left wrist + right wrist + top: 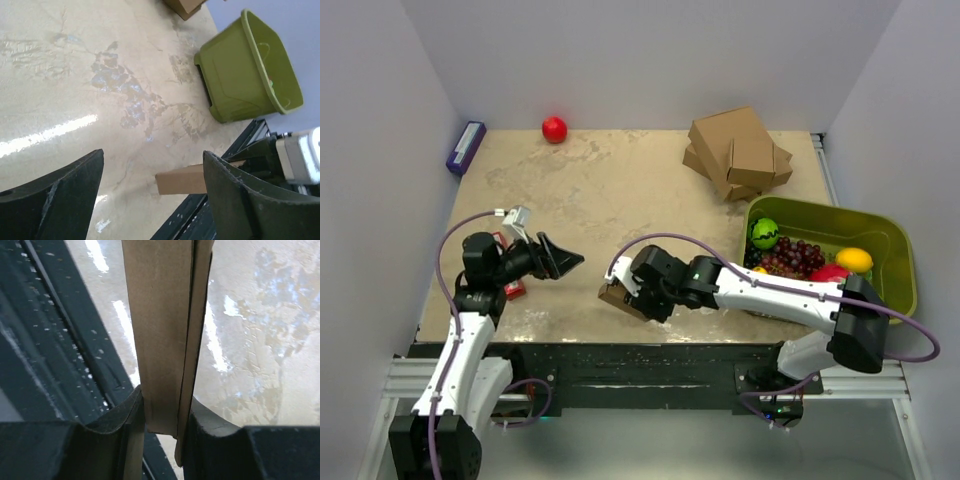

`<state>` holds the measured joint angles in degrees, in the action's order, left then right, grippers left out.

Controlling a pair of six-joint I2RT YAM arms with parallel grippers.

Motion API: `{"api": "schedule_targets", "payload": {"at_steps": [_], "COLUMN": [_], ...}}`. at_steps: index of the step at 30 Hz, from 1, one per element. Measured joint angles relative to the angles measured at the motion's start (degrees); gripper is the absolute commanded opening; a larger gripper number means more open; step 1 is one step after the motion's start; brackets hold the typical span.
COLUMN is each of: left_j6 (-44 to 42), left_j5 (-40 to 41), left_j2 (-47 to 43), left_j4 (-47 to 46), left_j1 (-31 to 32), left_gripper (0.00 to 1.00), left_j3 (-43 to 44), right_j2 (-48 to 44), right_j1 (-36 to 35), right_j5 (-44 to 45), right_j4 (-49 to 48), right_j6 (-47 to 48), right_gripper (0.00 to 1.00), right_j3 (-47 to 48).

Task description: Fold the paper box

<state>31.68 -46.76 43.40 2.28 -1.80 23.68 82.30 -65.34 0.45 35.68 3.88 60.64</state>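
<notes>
**Box part-folded and held at the near edge**

The tan, blotchy table (620, 190) sits between plain pale walls, with a black frame rail (620, 360) along its near side. The paper box (617, 299) is at the near middle of the table, right by that rail, and the right jaws are clenched on it. The right wrist view shows the paper box (165, 330) as doubled cardboard layers pressed flat together, one flap edge standing slightly off. So some folding looks done, but it does not yet read as a closed box. How many flaps remain I cannot tell.

The left jaws are spread wide and grasp nothing. They point toward the paper box (180, 181) from the left, near it but apart.

Room is tight on the near side, where the rail sits just beside the cardboard. On the right stands a green bin (900, 262) of fruit, and a stack of cardboard boxes (735, 150) is at the far edge, left of the bin. The widest open stretch runs through the middle toward the red ball (554, 129).
</notes>
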Motion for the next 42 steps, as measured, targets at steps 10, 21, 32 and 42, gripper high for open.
{"api": "schedule_targets", "payload": {"at_steps": [10, 21, 32, 42], "left_j6": [-11.6, -19.0, -20.3, -21.8], "left_j5": [-3.8, -3.2, -4.7, -6.1], "left_j2": [-2.6, -3.4, -7.6, -2.2], "left_j4": [2.2, 3.4, 2.4, 3.2], "left_j1": [12.0, 14.2, 15.0, 21.0], "left_gripper": [0.73, 0.72, 0.59, 0.57], "left_j3": [4.6, 7.5, 7.5, 7.5], "right_j2": [-3.6, -2.5, -0.9, -0.9], "right_j1": [3.7, 4.3, 4.6, 4.9], "right_j5": [-13.9, -18.3, -18.2, -18.2], "right_j4": [5.4, 8.2, 9.2, 9.4], "right_j6": [0.7, 1.3, 1.3, 1.5], "right_gripper": [0.23, 0.22, 0.21, 0.2], "right_j3": [5.8, 7.3, 7.3, 7.3]}}
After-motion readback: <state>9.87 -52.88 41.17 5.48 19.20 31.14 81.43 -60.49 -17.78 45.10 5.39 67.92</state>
